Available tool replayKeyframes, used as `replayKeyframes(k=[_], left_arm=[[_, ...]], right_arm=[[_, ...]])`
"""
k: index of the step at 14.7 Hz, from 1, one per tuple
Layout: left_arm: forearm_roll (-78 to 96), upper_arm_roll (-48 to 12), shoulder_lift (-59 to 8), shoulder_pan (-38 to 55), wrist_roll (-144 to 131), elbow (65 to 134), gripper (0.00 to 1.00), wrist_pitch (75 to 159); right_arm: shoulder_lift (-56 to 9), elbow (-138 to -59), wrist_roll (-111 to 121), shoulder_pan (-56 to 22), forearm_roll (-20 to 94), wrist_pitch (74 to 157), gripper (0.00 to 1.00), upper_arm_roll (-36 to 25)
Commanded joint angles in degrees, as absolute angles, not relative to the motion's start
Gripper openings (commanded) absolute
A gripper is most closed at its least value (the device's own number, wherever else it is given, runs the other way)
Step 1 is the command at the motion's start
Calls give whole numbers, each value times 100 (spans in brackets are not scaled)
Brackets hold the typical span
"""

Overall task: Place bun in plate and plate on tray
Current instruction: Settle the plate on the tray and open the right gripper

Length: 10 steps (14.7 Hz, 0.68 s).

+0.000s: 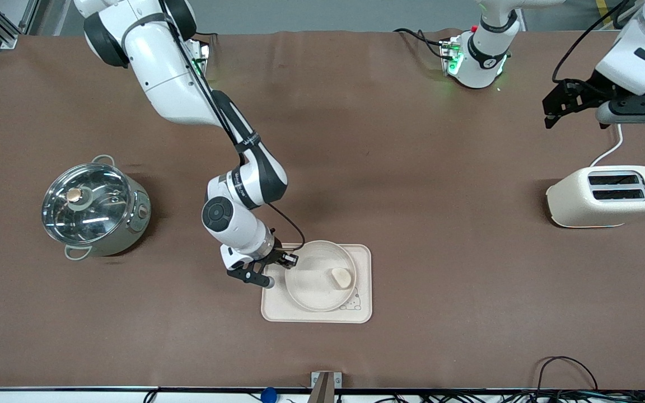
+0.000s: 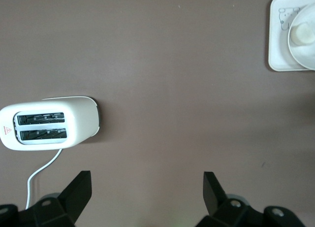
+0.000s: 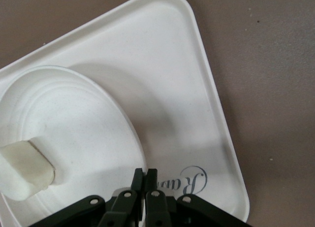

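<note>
The round cream plate (image 1: 311, 288) is held just above the rectangular tray (image 1: 363, 254) near the front middle of the table. The small pale bun (image 1: 342, 277) rests in the plate on the side toward the left arm's end. My right gripper (image 1: 290, 263) is shut on the plate's rim at the side toward the right arm's end. The right wrist view shows its fingertips (image 3: 145, 175) pinching the rim of the plate (image 3: 88, 123), the bun (image 3: 24, 170) and the tray (image 3: 187, 89) with its "Rabbit" lettering. My left gripper (image 1: 549, 115) waits open and empty, high beside the toaster.
A steel pot with a glass lid (image 1: 94, 208) stands toward the right arm's end. A cream toaster (image 1: 608, 196) with a white cord stands toward the left arm's end; it also shows in the left wrist view (image 2: 49, 126), as do the tray (image 2: 276, 45) and plate (image 2: 307, 52).
</note>
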State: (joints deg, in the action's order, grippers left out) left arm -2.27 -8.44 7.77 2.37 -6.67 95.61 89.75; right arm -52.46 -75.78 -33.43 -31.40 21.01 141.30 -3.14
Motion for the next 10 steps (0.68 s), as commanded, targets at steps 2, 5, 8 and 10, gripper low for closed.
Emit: replayKeyframes(k=[2, 5, 8, 10], left_arm=[[-106, -914, 879, 114, -536, 9650, 100, 8938], [26, -905, 853, 114, -536, 9633, 100, 8938], [35, -888, 765, 114, -536, 9545, 100, 8938], [9, -853, 590, 105, -536, 9379, 100, 8939]], right_arm=[[-5388, -7330, -3375, -2883, 2189, 14106, 0, -150], [-5414, -7330, -3366, -2856, 2188, 14124, 0, -132], [-5414, -7330, -3366, -2883, 2188, 14124, 18, -141], [-5414, -7348, -3357, -2918, 2180, 14115, 36, -141]])
